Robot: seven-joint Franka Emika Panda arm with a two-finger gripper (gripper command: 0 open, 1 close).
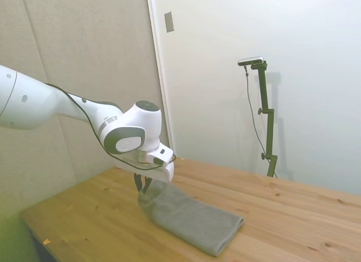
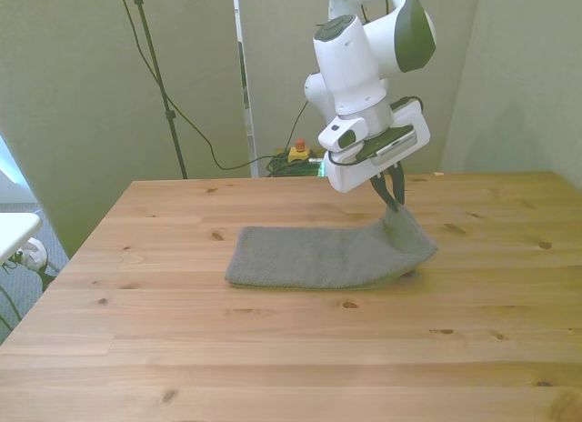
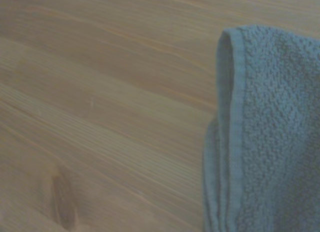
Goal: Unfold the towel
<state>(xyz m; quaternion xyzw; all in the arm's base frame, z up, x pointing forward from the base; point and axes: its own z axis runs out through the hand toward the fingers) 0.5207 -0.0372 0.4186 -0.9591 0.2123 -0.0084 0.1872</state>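
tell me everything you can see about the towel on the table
The towel is small, plain grey, with a looped terry texture and a hemmed edge that shows in the wrist view. It lies folded in layers on the wooden table, stretched out flat along most of its length. The end at the front view's right is lifted off the wood into a peak, pinched by the gripper. Nothing else touches it.

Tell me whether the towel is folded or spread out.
Still folded: the towel lies as a narrow strip, doubled edges showing in the wrist view, one end lifted by the gripper.
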